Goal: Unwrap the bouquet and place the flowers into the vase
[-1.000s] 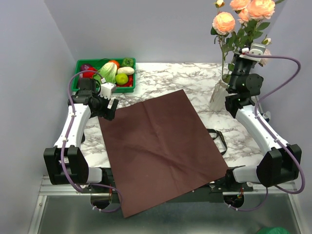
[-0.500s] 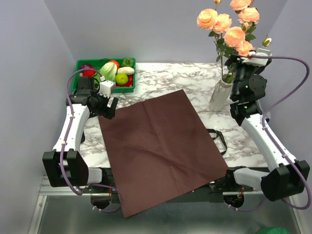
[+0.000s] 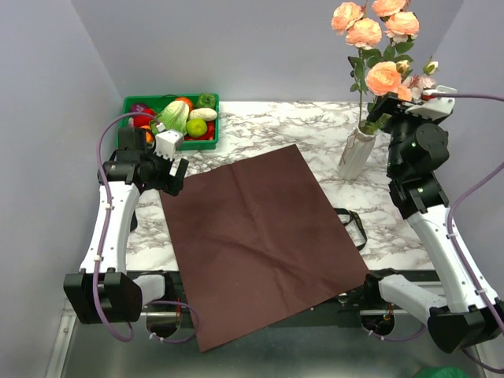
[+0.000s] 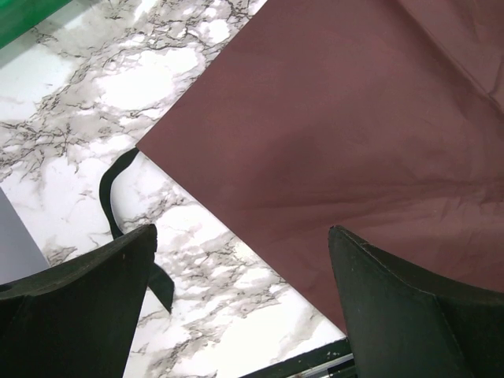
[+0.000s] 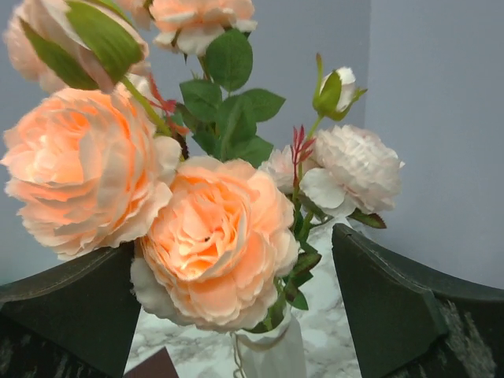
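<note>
Flowers (image 3: 370, 35) are standing in the vase (image 3: 356, 153), far right. Right gripper (image 5: 235, 240) is facing them, jaws spread; left gripper (image 4: 240, 232) is hovering likewise over maroon paper (image 3: 260, 236).

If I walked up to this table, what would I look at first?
Most likely the peach-pink flowers, standing tall in the small whitish vase at the far right of the marble table. Next comes the big dark red paper sheet spread flat across the middle. Then you would spot the green tray of colourful vegetables in the far left corner.
</note>
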Controlling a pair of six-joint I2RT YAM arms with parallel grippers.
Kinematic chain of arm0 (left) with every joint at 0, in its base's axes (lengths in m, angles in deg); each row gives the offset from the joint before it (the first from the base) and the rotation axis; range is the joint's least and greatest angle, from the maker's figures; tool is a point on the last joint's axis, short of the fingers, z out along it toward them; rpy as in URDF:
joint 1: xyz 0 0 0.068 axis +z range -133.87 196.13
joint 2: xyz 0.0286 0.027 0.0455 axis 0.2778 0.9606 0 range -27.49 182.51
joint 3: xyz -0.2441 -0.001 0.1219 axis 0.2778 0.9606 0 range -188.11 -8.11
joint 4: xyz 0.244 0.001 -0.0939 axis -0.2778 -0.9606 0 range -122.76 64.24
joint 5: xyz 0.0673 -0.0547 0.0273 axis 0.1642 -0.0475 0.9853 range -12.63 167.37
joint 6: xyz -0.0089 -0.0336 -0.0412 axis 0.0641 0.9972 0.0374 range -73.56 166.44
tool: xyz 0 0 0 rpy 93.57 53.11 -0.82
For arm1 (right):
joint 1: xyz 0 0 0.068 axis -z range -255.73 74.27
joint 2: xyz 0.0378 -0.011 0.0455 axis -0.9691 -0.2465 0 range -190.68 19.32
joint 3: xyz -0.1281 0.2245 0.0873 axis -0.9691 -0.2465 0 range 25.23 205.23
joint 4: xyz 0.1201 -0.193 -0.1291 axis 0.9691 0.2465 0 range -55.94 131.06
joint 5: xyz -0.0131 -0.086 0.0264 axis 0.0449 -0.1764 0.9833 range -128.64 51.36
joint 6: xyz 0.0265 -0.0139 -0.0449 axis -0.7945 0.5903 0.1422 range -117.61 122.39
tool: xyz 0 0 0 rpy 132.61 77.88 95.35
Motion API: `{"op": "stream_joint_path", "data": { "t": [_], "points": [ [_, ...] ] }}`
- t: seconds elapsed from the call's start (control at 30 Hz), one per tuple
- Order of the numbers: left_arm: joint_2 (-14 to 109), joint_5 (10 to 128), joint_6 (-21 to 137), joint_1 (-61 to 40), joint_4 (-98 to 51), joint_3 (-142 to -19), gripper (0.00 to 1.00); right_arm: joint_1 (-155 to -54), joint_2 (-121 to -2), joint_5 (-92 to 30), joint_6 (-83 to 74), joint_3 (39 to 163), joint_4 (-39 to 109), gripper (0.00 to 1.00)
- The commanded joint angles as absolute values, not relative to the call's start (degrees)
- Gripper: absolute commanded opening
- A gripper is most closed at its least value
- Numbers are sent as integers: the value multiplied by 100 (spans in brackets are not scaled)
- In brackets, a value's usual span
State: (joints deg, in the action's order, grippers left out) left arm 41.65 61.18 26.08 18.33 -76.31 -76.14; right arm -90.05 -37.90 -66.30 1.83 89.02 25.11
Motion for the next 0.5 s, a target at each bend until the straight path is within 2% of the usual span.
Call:
{"op": "stream_joint_path", "data": {
  "t": [0.0,0.23,0.47],
  "points": [
    [3843,5935,2570,1868,-7911,-7623,99,-9049,-4422,-6808,37,9491,3904,100],
    [3640,6023,2509,1868,-8043,-7649,99,-9049,-4757,-6343,-770,10328,5312,100],
    [3614,5961,2500,1868,-8122,-7719,99,-9049,-3678,-5588,-1018,9617,5524,100]
  ]
}}
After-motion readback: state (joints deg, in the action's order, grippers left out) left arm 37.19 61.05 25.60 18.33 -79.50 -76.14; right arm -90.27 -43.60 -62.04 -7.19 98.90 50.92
